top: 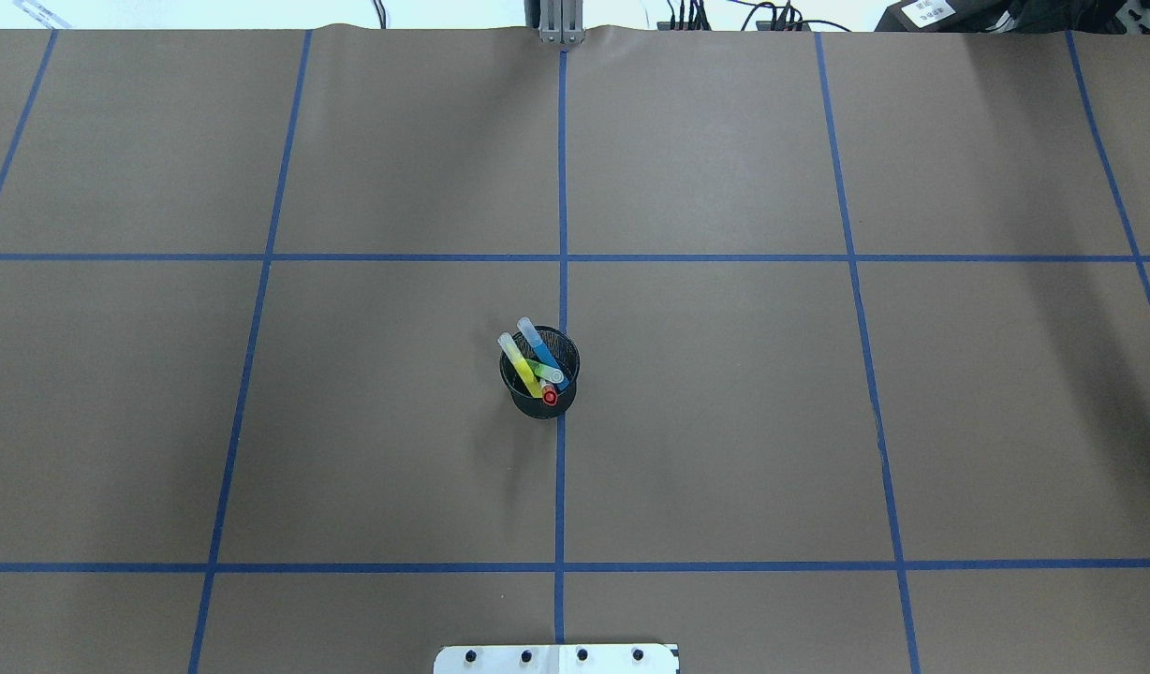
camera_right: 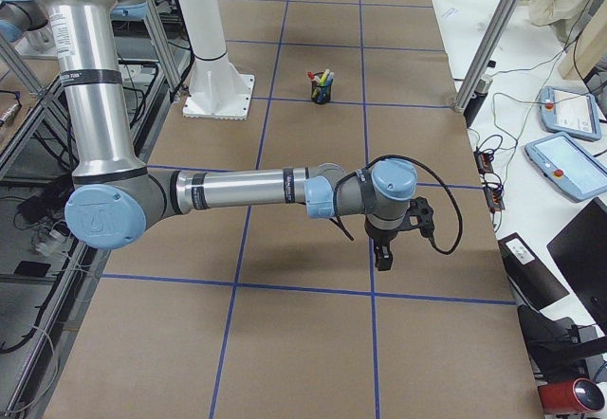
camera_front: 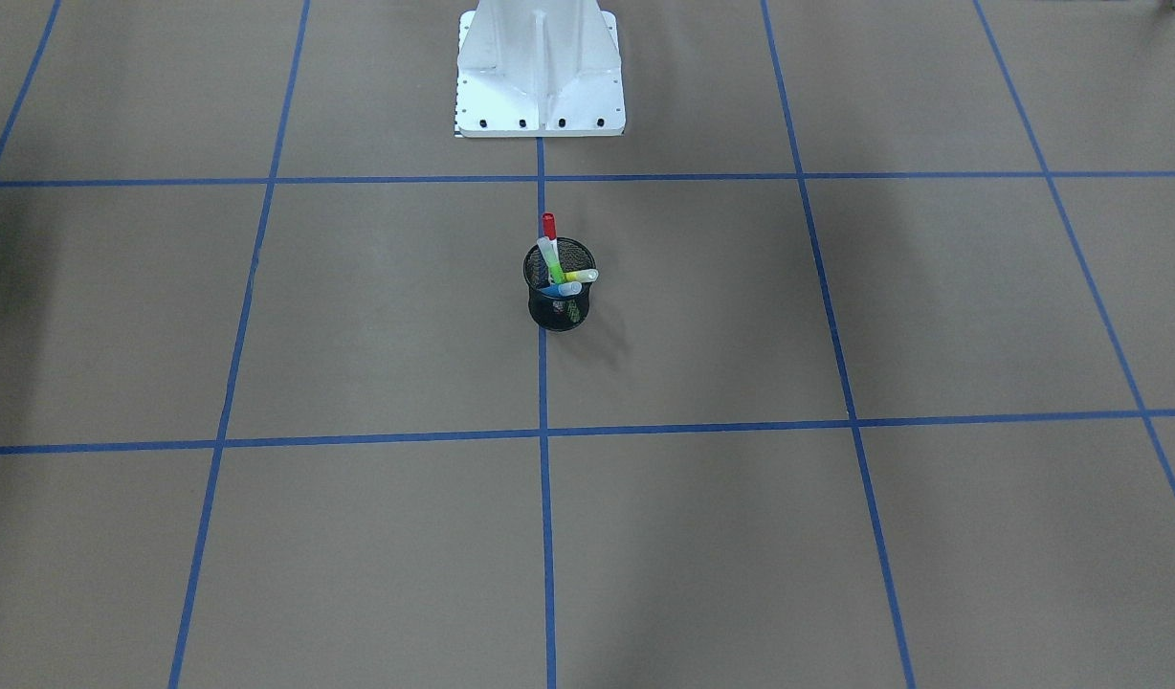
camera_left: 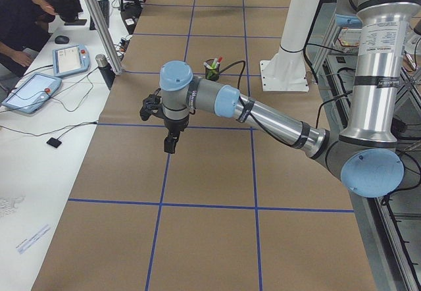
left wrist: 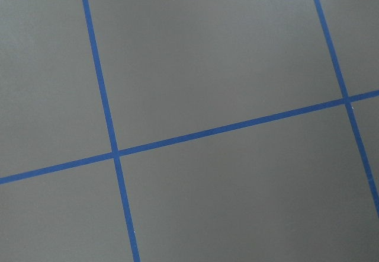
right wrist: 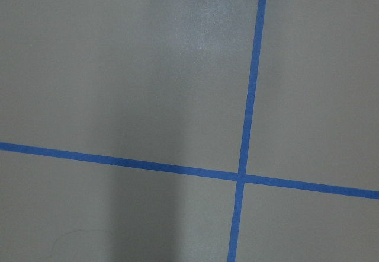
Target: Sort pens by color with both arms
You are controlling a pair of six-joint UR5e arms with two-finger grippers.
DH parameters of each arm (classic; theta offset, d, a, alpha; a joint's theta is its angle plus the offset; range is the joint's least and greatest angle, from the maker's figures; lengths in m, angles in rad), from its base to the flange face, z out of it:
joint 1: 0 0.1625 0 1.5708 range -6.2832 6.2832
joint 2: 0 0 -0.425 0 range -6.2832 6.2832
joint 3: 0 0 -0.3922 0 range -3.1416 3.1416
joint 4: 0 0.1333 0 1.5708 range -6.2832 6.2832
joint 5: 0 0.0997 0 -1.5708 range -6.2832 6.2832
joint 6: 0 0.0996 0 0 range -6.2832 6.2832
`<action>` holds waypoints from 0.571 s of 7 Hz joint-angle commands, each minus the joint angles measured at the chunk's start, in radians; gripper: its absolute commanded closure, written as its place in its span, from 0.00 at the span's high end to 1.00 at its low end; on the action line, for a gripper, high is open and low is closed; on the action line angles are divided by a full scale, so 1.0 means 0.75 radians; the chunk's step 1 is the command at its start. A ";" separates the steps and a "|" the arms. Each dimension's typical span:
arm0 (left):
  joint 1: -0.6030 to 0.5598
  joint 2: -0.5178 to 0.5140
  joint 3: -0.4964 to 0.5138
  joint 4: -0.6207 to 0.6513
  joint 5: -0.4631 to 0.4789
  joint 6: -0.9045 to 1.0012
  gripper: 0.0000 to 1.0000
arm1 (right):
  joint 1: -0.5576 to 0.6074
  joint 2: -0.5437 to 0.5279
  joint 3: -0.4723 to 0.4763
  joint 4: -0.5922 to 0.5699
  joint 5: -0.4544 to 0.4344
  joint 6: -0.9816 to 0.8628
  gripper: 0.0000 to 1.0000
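Overhead exterior shows pens standing inside black mesh cup.

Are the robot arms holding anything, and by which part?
Nothing, it seems. All four pens stand in the mesh cup, while the left gripper and right gripper hang over the table far from it.

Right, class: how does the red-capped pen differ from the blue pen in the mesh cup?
The red-capped pen has a red tip; the blue pen, a blue barrel and pale cap. The red-capped pen sits at the robot-side rim of the black mesh cup, almost end-on from overhead; the blue pen slants away from the robot. Both stand in that cup.
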 commanded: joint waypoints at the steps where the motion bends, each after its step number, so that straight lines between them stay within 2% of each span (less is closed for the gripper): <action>1: 0.000 0.000 -0.001 -0.003 0.000 0.000 0.99 | -0.004 0.004 0.011 0.090 -0.005 -0.014 0.99; 2: 0.000 -0.002 -0.003 -0.003 0.000 0.000 0.99 | -0.008 0.000 0.017 0.212 0.008 0.003 0.99; 3: 0.000 -0.002 -0.009 0.001 0.000 -0.002 0.99 | -0.039 0.012 0.027 0.248 0.026 0.005 0.99; 4: -0.002 0.000 -0.013 0.003 0.000 -0.002 0.99 | -0.140 0.033 0.050 0.250 0.030 -0.001 0.99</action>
